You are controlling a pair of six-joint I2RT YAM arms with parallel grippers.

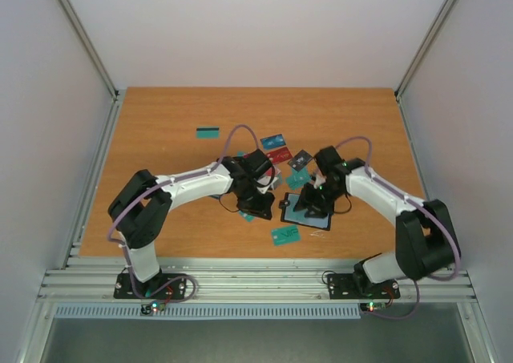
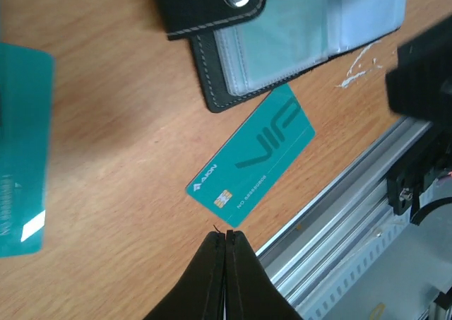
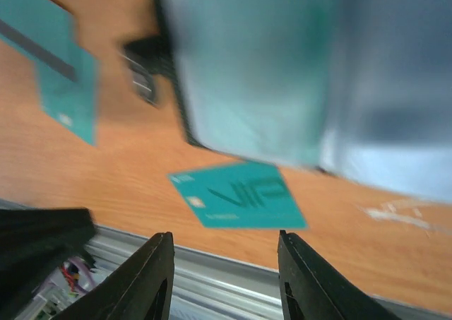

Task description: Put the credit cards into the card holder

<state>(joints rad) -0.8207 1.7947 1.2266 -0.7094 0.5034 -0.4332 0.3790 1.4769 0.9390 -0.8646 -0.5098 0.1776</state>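
The black card holder (image 1: 309,211) lies open on the wooden table, its teal-grey sleeves up; it also shows in the left wrist view (image 2: 282,37) and, blurred, in the right wrist view (image 3: 268,73). A teal VIP card (image 1: 285,235) lies just in front of it, flat on the table, and shows in both wrist views (image 2: 253,156) (image 3: 236,193). My left gripper (image 2: 226,236) is shut and empty, just short of that card's corner. My right gripper (image 3: 224,246) is open and empty over the holder's near edge. Another teal card (image 2: 21,150) lies to the left.
More cards lie behind the arms: a teal one with a black stripe (image 1: 208,132), a blue one (image 1: 272,141), a red one (image 1: 279,154) and a dark grey one (image 1: 300,160). The aluminium rail (image 1: 256,279) runs along the table's near edge, close to the VIP card.
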